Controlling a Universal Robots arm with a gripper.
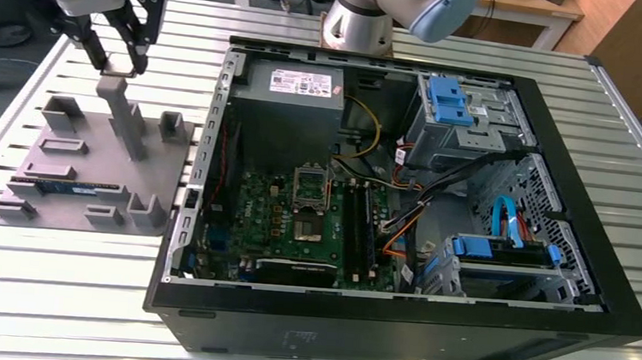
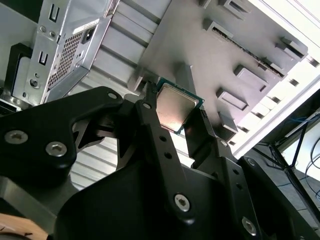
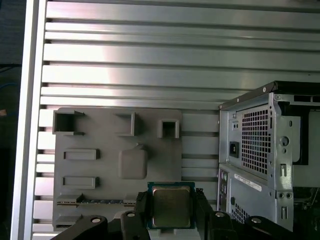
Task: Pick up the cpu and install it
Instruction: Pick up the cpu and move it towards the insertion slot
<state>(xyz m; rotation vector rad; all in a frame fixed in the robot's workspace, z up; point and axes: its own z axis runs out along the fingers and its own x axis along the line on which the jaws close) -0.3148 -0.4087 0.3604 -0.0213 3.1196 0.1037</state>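
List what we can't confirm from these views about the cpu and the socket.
- cpu underside: both wrist views, faces away from the cameras.
- cpu side edges: both wrist views, covered by fingers of the gripper.
- socket pins: exterior view, too small.
- cpu clear of the grey stand or not: exterior view, too small.

Printed matter, none readable: a white label (image 1: 294, 81) with dark print on the power supply (image 1: 293, 102); a pale sticker (image 1: 481, 112) on the drive cage (image 1: 462, 135); a pale strip on the memory stick (image 1: 69, 186) lying in the grey holder (image 1: 99, 158). In the first wrist view, a white label strip (image 3: 247, 183) with dark marks sits on the rear panel of the computer case (image 3: 272, 150), also unreadable. No print can be made out on the metal top of the cpu (image 3: 171, 206) in either wrist view.
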